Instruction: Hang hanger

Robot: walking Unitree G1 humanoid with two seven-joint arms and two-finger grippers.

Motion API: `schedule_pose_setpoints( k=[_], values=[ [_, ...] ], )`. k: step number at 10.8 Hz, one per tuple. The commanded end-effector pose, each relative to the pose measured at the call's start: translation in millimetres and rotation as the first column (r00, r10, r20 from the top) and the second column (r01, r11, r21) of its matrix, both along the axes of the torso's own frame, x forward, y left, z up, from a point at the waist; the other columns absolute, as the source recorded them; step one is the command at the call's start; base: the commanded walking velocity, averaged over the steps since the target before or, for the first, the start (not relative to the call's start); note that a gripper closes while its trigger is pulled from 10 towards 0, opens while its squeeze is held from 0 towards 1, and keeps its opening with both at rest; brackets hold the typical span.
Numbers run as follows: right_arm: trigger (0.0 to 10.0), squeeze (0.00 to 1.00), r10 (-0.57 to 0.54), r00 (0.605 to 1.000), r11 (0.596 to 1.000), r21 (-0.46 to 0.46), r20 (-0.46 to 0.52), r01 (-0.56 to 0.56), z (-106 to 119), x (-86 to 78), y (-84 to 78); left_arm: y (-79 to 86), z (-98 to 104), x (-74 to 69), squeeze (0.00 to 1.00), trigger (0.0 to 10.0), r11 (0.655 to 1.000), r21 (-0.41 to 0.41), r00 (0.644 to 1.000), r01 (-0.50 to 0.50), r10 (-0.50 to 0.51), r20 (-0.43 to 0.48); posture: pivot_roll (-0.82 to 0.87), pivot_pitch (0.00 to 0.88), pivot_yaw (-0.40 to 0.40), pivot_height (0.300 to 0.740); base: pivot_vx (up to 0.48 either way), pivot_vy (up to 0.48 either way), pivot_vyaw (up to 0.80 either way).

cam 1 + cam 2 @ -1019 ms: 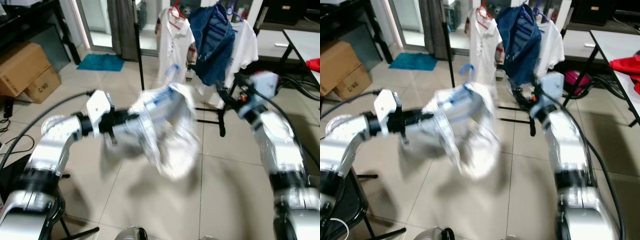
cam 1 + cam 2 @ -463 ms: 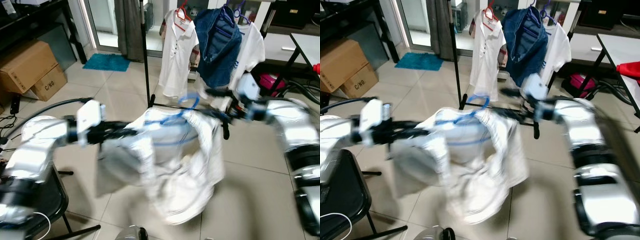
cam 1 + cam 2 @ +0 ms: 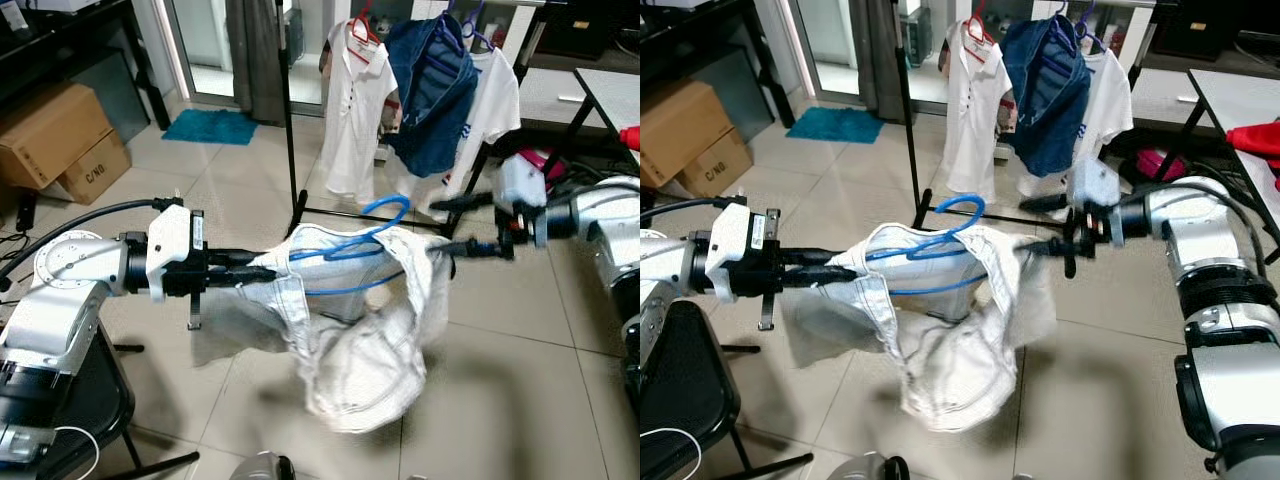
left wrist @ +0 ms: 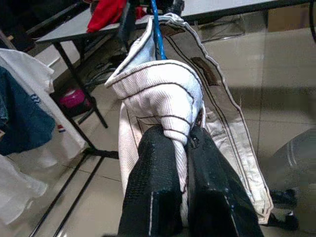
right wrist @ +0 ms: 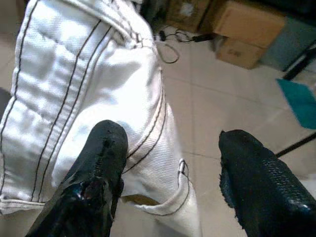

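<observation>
Hanger point(image 3: 352, 243) blue, w/ white garment point(image 3: 360, 340), mid-air between arms, well short of clothes rack point(image 3: 290, 110) | left gripper point(image 4: 180, 143) jaws shut on garment | right gripper point(image 5: 170, 158) jaws wide open at garment edge | not hung yet | cardboard box point(image 3: 60, 135) print unreadable

Blue plastic hanger point(image 3: 372, 232) threaded inside a white garment point(image 3: 350, 320), hook poking up above the waistband. Garment held in mid-air over the tiled floor, stretched roughly level, its lower part sagging in a bunch, in front of the clothes rack point(image 3: 291, 110).
</observation>
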State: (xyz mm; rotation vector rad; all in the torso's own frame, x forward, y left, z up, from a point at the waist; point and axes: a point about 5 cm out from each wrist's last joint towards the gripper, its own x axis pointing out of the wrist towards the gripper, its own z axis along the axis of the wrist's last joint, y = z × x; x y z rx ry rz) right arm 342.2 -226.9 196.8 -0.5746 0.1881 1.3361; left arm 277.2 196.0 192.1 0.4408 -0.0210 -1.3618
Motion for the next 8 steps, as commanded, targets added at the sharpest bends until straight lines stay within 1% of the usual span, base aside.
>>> schedule_pose_setpoints(
  k=[1,2,3,4,5,6,7,8],
  values=[
    [10.0,0.00,0.068,0.998,0.997,-0.041,0.000,-0.068,-2,-3.1,4.1,-1.5,11,-2.1,0.00,0.0,1.000,-0.017,0.999,0.026,-0.026,0.044,-0.07,0.013,0.039,0.740,0.000,0.000,0.00],
    [10.0,0.00,0.072,0.997,0.995,-0.064,0.003,-0.071,-3,-3.2,2.1,-1.1,11,-2.1,0.00,0.0,1.000,-0.013,0.999,0.024,-0.024,0.041,-0.07,0.013,0.037,0.740,0.000,0.000,0.00],
    [10.0,0.00,0.060,0.998,0.996,-0.065,0.003,-0.059,-2,-2.5,-1.8,0.1,12,-2.0,0.00,0.0,1.000,-0.013,0.999,0.015,-0.014,0.040,-0.07,0.011,0.036,0.740,0.000,0.000,0.00],
    [10.0,0.00,0.080,0.997,0.997,-0.025,0.004,-0.079,0,-2.6,2.5,-0.1,12,-1.9,0.00,0.0,1.000,-0.017,0.999,0.011,-0.010,0.040,-0.07,0.011,0.036,0.740,0.000,0.000,0.00],
    [10.0,0.00,0.121,0.993,0.992,0.023,0.006,-0.121,1,-4.1,10.5,-1.0,11,-1.3,0.00,0.0,1.000,-0.018,0.999,0.009,-0.008,0.038,-0.08,0.009,0.034,0.740,0.000,0.000,0.00],
    [0.0,0.00,0.160,0.987,0.984,0.074,-0.004,-0.160,-1,-8.2,19.4,-1.1,9,0.3,0.00,0.0,1.000,-0.021,0.999,0.001,0.000,0.034,-0.08,0.009,0.034,0.740,0.000,0.000,0.00],
    [0.0,0.00,0.184,0.982,0.981,0.076,-0.044,-0.180,-12,-15.1,22.1,-1.3,9,1.5,0.00,0.0,1.000,-0.028,0.999,-0.007,0.008,0.035,-0.08,0.010,0.034,0.740,0.000,0.000,0.00],
    [0.0,0.00,0.195,0.979,0.979,0.078,-0.063,-0.190,-18,-18.7,24.0,-2.2,10,2.8,0.00,0.0,1.000,-0.030,0.999,-0.008,0.009,0.038,-0.08,0.012,0.034,0.740,0.000,0.000,0.00]
  ],
)
